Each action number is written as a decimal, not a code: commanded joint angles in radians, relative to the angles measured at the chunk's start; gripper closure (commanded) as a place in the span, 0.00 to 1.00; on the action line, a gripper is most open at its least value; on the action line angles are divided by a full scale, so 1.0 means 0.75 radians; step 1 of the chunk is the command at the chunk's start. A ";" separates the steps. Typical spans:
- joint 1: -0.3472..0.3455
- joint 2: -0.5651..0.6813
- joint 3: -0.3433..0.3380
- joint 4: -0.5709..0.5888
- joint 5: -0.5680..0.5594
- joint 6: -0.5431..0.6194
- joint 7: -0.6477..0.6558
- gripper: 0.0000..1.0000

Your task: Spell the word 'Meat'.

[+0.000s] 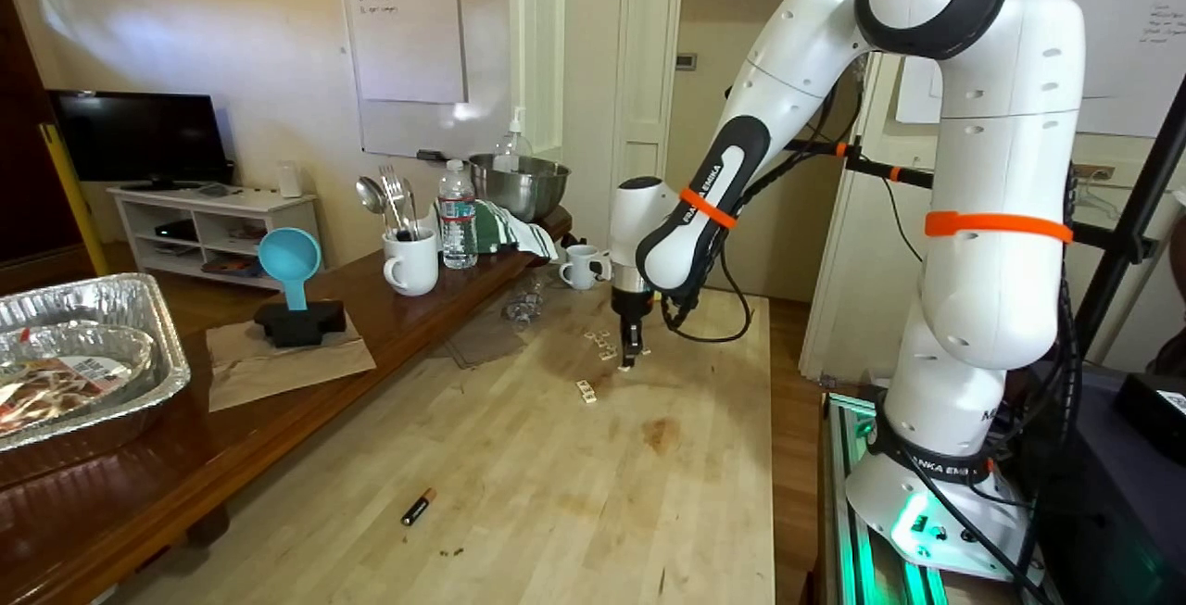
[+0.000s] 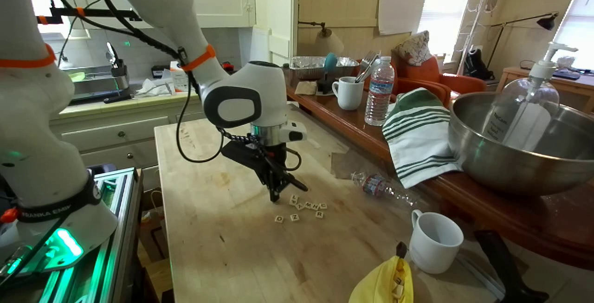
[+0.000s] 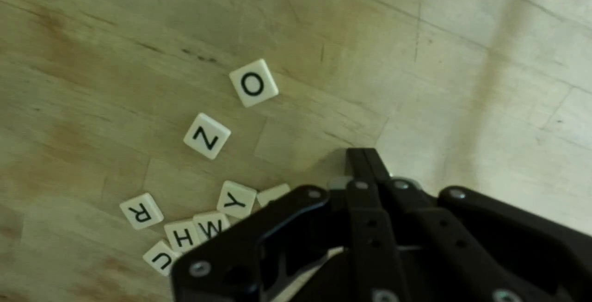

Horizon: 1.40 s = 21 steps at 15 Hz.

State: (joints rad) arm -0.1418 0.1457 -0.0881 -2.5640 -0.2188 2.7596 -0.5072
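Small pale letter tiles lie flat on the wooden table. In the wrist view I read an O tile (image 3: 253, 83), a Z tile (image 3: 206, 136), an R tile (image 3: 141, 211), a Y tile (image 3: 236, 200), an H tile (image 3: 182, 236) and a U-like tile (image 3: 161, 257). One tile (image 3: 212, 224) reads as W or M, depending on direction. My gripper (image 3: 363, 151) is shut, its fingertips pressed together, low over the table. A pale edge shows beside the fingers; contact cannot be told. A short tile row (image 1: 586, 391) sits nearby, letters illegible, so 'Meat' cannot be read.
A yellow pouch (image 2: 385, 282) holding pale pieces and a white mug (image 2: 436, 242) stand on the table. An empty plastic bottle (image 2: 380, 187) lies by the raised wooden ledge (image 1: 389, 355). A battery (image 1: 418, 507) rests on the table.
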 commanded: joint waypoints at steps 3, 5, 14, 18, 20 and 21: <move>0.002 0.103 0.027 0.037 -0.024 0.090 -0.048 1.00; 0.002 0.117 0.038 0.047 -0.022 0.097 -0.083 1.00; 0.011 0.184 0.088 0.117 -0.019 0.102 -0.225 1.00; 0.023 0.196 0.107 0.129 -0.026 0.105 -0.266 1.00; 0.028 0.200 0.115 0.133 -0.026 0.106 -0.284 1.00; 0.030 0.201 0.119 0.135 -0.025 0.106 -0.293 1.00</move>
State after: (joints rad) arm -0.1298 0.2144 -0.0092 -2.4773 -0.2216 2.7956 -0.7124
